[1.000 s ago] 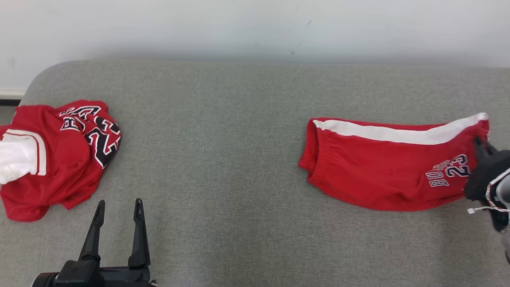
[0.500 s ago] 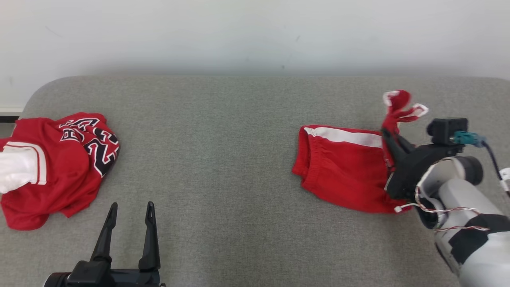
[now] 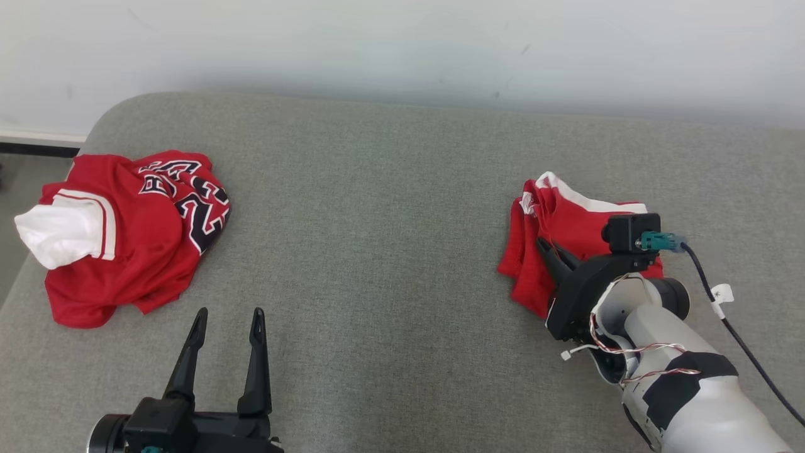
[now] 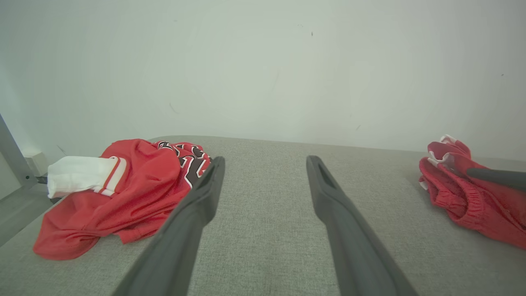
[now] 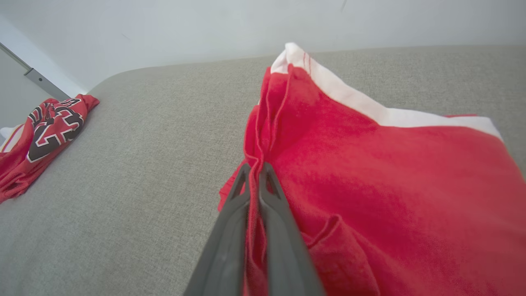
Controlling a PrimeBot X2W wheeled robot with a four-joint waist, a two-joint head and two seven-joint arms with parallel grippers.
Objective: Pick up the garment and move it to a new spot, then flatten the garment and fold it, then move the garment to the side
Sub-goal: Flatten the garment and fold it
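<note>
The right end effector is pinched shut on a fold of the red shorts, which lie doubled over at the right of the grey cushion. It would be best to lay that edge down square before releasing. The left end effector stands open and empty.

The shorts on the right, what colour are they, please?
Red shorts with a white stripe, clearest in right wrist view.

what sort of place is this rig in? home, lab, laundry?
Probably a lab-style folding station rather than a lived-in room: a grey fabric-padded surface with a rounded corner sits against a bare white wall, and on it lie red shorts and a crumpled red jersey.
</note>
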